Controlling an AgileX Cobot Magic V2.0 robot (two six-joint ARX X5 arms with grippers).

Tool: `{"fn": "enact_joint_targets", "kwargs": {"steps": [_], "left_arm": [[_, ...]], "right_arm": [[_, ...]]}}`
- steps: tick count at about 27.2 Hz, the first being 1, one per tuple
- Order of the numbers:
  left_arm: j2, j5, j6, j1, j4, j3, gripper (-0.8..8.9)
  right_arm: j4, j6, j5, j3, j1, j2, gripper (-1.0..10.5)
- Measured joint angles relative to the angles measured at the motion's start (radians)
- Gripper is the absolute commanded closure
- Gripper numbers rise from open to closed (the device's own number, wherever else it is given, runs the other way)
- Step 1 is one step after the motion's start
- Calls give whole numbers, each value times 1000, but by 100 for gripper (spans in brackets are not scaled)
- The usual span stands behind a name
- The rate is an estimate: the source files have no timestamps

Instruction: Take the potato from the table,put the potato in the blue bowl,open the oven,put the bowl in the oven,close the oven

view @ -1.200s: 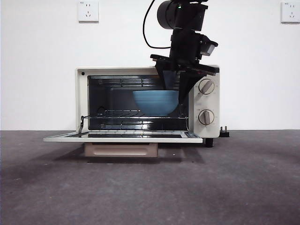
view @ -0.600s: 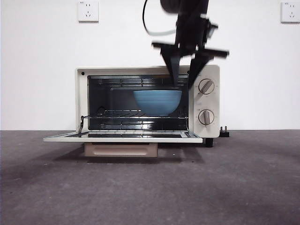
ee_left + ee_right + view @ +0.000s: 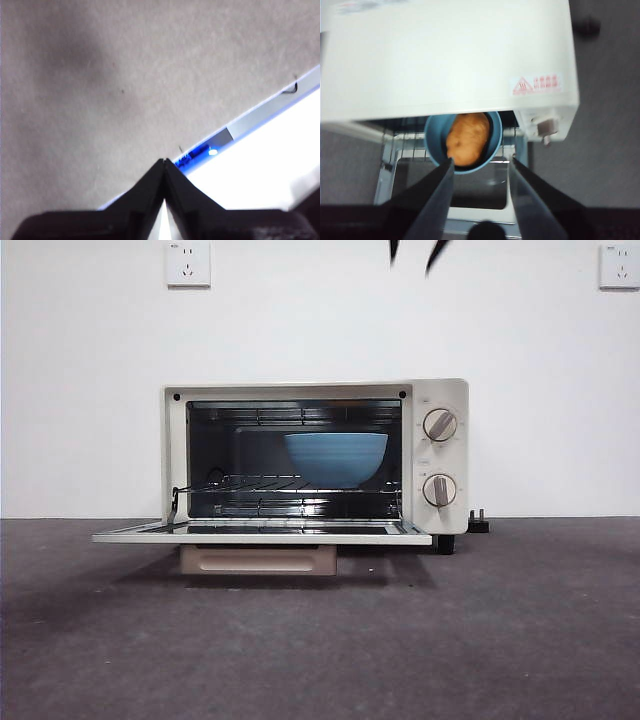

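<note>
Lab-like test setup: bare white wall (image 3: 100, 390), wall sockets (image 3: 188, 262), grey table (image 3: 320, 640).

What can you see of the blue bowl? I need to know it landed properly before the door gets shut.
The blue bowl is a deep, round, sky-blue bowl with faint ridges around its side, narrowing to its base. It stands upright on the wire rack inside the oven, toward the knob side, with the door folded down. The right wrist view shows the potato lying in it. Nothing grips it; the right gripper hangs above, jaws apart.
</note>
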Motion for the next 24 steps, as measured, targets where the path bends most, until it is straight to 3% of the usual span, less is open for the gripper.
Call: {"fn": "enact_joint_targets", "kwargs": {"steps": [4,7,11,16,24], "left_arm": [[6,0,-3,0,101,0,819],[20,0,-8,0,168,0,819],[60,4,-10,6,225,0,821],[146,108,-17,76,294,0,822],[335,339,-14,282,391,0,822]], "right_arm": [[-52,-200,101,3,55,-141,760],[-128,-341,121,9,57,-218,760],[-134,-461,130,6,51,-275,772],[-134,-557,126,2,26,-336,889],[-134,-604,87,-131,-108,-467,892]]}}
